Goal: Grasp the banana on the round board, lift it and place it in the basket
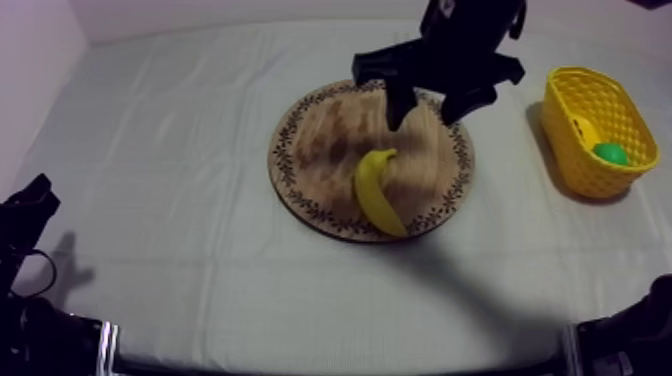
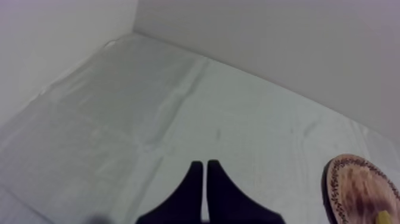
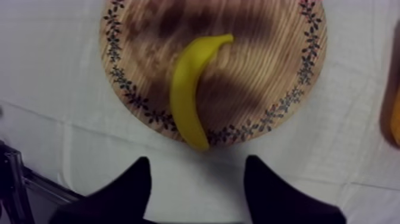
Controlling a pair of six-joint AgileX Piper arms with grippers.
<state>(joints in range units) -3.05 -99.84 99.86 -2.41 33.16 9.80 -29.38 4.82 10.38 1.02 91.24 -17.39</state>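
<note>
My open, empty right gripper [image 1: 428,112] hangs over the far side of the board [image 1: 320,150], the banana [image 1: 378,190] running from middle to near rim.

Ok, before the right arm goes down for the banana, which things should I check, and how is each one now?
1. Right gripper open: ok, nothing held.
2. Banana lying free on the wooden board: ok.
3. Right gripper centred over the banana: not ok, it hangs over the board's far part, beyond the banana.
4. Left gripper clear of the board: ok, shut, well away.
5. Room in the yellow basket: ok, a green thing lies inside, space remains.
</note>
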